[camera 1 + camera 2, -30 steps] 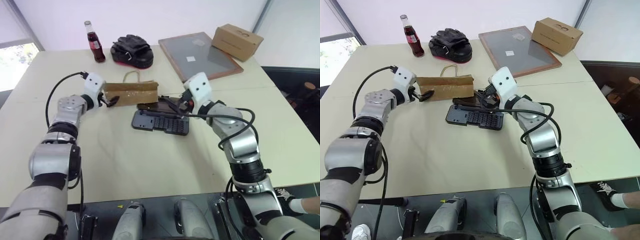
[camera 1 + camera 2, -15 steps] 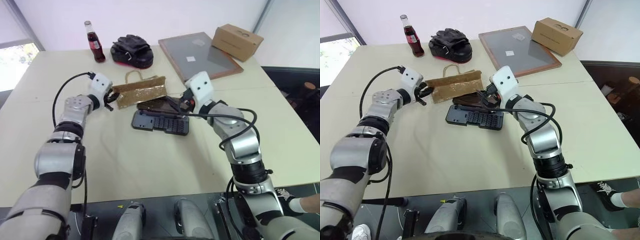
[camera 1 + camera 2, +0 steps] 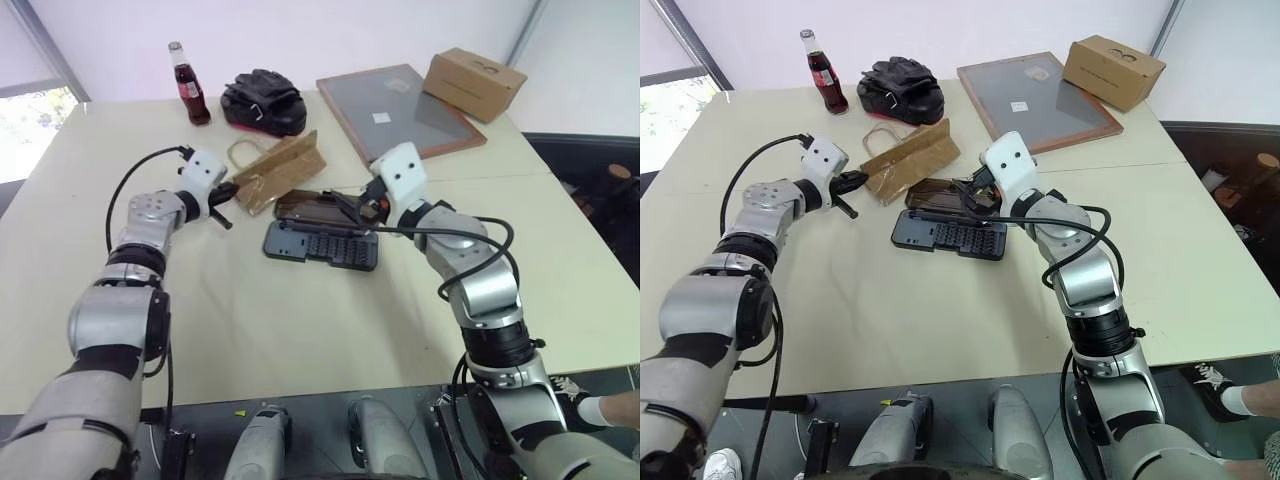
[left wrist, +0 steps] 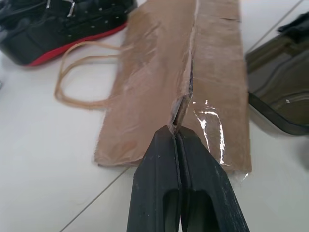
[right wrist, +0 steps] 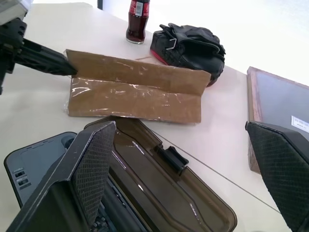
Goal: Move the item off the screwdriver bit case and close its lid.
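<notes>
Flat brown kraft paper bag [image 3: 278,170] with loop handles: on the table beside the open translucent smoky-brown plastic lid [image 3: 318,209], off the flat dark grey plastic bit case [image 3: 322,245], bottom edge pinched by the left gripper [image 4: 177,137], fingers closed together. Right gripper [image 5: 186,166]: fingers spread wide above the lid, holding nothing
</notes>
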You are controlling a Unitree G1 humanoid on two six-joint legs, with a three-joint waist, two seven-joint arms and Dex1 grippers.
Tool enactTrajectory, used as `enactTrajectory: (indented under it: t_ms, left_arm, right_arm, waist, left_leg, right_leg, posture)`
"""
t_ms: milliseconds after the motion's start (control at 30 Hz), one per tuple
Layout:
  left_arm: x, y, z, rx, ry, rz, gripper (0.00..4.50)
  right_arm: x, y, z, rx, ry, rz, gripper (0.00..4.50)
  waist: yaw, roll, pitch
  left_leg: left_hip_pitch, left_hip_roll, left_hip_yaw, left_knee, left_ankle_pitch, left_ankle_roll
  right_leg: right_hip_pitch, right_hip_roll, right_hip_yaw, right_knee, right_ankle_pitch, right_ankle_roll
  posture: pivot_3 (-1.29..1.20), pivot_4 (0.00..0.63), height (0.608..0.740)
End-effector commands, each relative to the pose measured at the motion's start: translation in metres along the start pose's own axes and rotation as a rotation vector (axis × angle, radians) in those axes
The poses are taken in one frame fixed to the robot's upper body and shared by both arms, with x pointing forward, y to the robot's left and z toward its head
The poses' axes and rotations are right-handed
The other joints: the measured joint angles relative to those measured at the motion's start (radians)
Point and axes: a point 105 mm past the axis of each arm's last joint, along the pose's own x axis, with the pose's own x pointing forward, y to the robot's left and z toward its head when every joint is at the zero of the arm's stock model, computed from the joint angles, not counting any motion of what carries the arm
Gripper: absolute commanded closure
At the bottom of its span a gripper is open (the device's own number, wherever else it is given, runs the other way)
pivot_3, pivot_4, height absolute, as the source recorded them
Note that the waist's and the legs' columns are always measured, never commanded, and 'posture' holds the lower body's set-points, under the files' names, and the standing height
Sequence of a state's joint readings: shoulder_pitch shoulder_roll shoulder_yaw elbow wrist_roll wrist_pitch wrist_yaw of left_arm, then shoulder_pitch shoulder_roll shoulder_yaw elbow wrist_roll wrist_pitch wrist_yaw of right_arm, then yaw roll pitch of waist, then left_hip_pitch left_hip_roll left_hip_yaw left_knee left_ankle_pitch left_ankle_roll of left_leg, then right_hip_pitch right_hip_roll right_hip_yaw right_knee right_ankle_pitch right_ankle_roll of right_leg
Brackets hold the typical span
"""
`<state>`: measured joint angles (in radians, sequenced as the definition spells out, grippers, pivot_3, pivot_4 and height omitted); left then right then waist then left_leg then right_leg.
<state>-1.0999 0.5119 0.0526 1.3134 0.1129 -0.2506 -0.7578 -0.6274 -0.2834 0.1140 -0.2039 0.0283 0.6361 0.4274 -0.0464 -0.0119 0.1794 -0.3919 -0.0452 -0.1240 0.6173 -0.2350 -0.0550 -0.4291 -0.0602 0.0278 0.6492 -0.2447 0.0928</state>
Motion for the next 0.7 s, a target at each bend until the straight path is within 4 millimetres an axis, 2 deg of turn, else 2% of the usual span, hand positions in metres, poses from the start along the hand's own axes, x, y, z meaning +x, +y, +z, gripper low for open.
enactTrajectory:
  t_ms: [33, 133, 300, 467, 700]
  left_arm:
    - [-0.016, 0.016, 0.022, 0.015, -0.122, 0.0, 4.47]
    - [-0.03, 0.025, 0.028, 0.007, -0.184, 0.02, 4.47]
    - [-0.068, 0.057, 0.025, -0.022, -0.244, 0.25, 4.47]
    - [-0.121, 0.085, 0.0, -0.036, -0.188, 0.585, 4.47]
    - [-0.185, 0.097, -0.04, -0.028, -0.048, 0.92, 4.47]
  right_arm:
    - [-0.003, 0.004, 0.014, -0.01, -0.059, 0.006, 0.0]
    - [-0.004, 0.006, 0.013, -0.003, -0.056, 0.014, 0.0]
    - [-0.001, 0.015, 0.011, 0.015, -0.057, 0.05, 0.0]
    - [0.008, 0.028, 0.012, 0.026, -0.067, 0.12, 0.0]
    - [0.019, 0.042, 0.016, 0.02, -0.09, 0.21, 0.0]
  waist:
    - [-0.001, 0.0, 0.0]
    - [-0.001, 0.0, 0.0]
    - [-0.008, 0.0, 0.0]
    - [-0.014, 0.0, 0.0]
    - [-0.01, 0.0, 0.0]
  left_leg:
    - [0.0, 0.0, 0.0, 0.0, 0.0, 0.0]
    - [0.0, 0.0, 0.0, 0.0, 0.0, 0.0]
    - [0.0, 0.002, 0.0, 0.0, 0.0, 0.0]
    - [0.0, 0.004, -0.001, 0.0, 0.0, 0.0]
    - [0.001, 0.004, -0.001, 0.0, 0.0, 0.0]
  right_leg:
    - [0.0, 0.0, 0.0, 0.0, 0.0, 0.0]
    - [0.0, 0.0, 0.0, 0.0, 0.0, 0.0]
    - [0.0, 0.0, 0.001, 0.0, 0.0, 0.0]
    - [0.0, 0.0, 0.001, 0.001, 0.0, 0.0]
    - [0.0, 0.0, 0.001, 0.001, 0.0, 0.0]
  posture:
    - [0.0, 0.15, 0.74]
    - [0.0, 0.15, 0.74]
    - [0.0, 0.15, 0.74]
    - [0.0, 0.15, 0.74]
    - [0.0, 0.15, 0.74]
